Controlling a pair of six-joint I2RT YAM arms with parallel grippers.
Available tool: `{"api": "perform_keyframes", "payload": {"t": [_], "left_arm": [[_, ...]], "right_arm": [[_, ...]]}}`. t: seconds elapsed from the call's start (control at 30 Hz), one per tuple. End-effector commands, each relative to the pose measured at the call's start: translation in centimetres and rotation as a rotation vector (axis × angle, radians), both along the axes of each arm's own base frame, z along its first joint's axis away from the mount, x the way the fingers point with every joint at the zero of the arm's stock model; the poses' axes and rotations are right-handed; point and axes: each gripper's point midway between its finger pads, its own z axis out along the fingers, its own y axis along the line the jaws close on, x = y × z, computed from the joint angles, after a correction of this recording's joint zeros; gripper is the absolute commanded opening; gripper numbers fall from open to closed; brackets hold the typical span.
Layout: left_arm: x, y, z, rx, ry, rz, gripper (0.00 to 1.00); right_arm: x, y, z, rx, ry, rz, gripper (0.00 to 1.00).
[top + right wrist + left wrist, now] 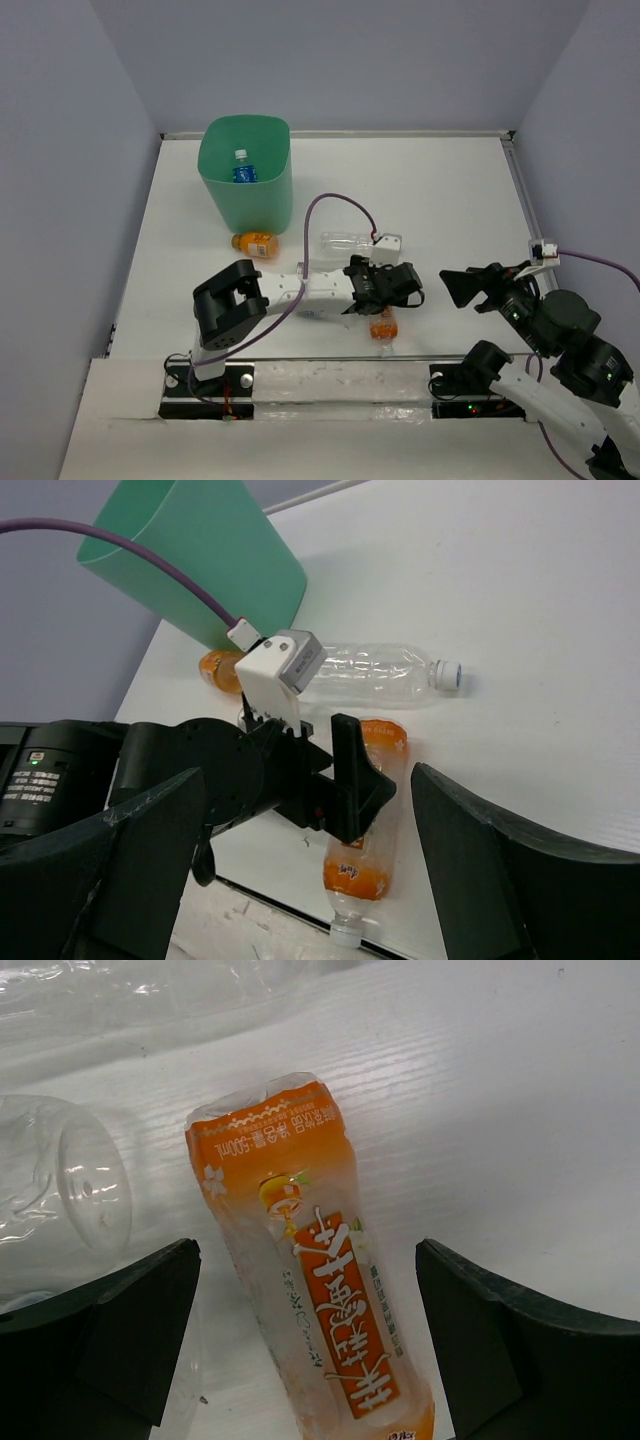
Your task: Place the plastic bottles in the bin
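An orange-labelled plastic bottle (310, 1290) lies on a white bench (500, 1110), its flat base at the far end and its body running toward the near edge of the view. The left pincer (308, 1250) stands wide open around it, one dark finger (120, 1330) on either side, neither touching the bottle. Just left lies a clear bottle (60, 1190), its base facing the camera. A second clear bottle (150, 1000) lies across the far edge.
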Motion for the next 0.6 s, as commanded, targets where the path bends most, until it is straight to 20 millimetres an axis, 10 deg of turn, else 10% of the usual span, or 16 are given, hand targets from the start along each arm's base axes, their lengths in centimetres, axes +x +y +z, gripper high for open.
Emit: {"api": "perform_keyframes", "payload": {"t": [0.0, 0.3, 0.57], "left_arm": [[1.5, -1.1, 0.3, -0.022, -0.034, 0.032, 0.99], [2.6, -1.9, -0.9, -0.044, -0.023, 0.006, 0.93], [1.3, -2.5, -2.7, -0.075, 0.036, -0.059, 0.58]], "right_arm": [[-0.9, -0.2, 1.6, 0.041, -0.042, 0.033, 0.88], [-0.6, 0.8, 1.2, 0.025, -0.031, 0.061, 0.88], [-1.6, -1.4, 4.5, 0.053, -0.111, 0.023, 0.87]]}}
